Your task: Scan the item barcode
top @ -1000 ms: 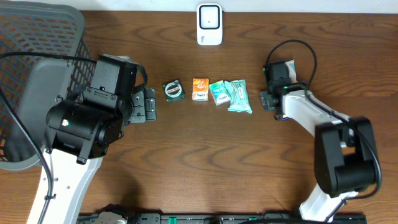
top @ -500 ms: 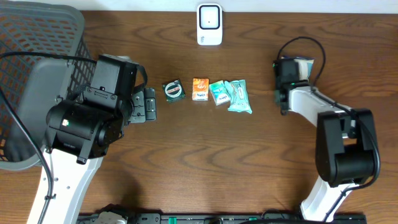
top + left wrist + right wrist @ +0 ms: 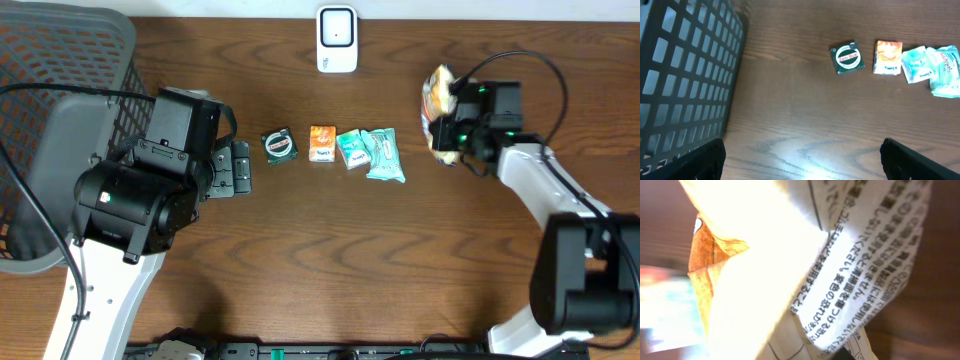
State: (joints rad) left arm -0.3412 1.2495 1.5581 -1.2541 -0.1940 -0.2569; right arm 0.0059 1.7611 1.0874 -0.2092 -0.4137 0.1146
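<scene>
One printed packet [image 3: 437, 100] clamped in right jaws, filling wrist view, left jaws apart, tips cropped.

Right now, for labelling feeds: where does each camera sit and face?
Overhead: above the table, looking down; left arm, right arm, basket, scanner.
Left wrist: on the left arm, facing down at the green tin; open left claw at bottom corners.
Right wrist: close against the printed packet the right claw grips; claw hardly visible.
Shared: green tin in overhead and left wrist.
</scene>
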